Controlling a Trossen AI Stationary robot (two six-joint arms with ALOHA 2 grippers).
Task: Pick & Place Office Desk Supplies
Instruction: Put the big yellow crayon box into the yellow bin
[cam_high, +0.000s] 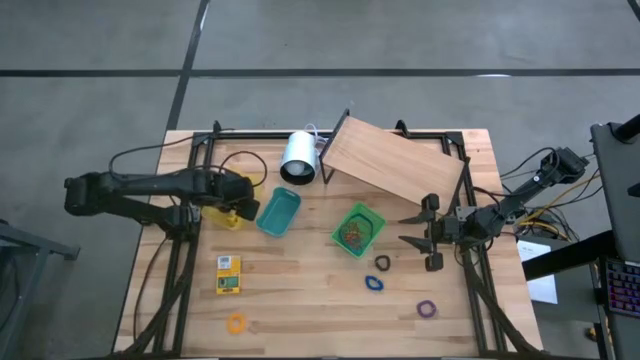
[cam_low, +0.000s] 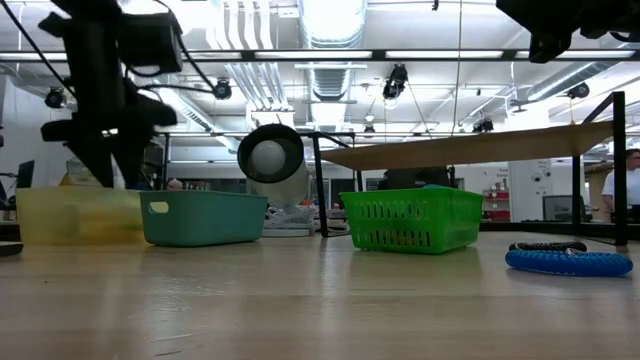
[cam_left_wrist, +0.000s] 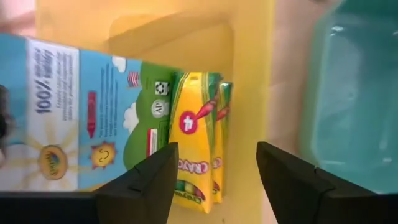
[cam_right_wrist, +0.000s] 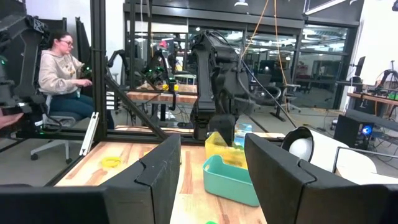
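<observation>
Hovering over the yellow bin (cam_high: 232, 212), the left gripper (cam_left_wrist: 214, 177) is seen with fingers wide, a crayon box (cam_left_wrist: 198, 140) lying below inside it; the right gripper (cam_high: 420, 232) is parked open beside the green basket (cam_high: 358, 229).

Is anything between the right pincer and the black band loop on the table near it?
Nothing visible. The right pincer stands open above bare wood, and the black band loop lies just beside it, uncovered.
</observation>
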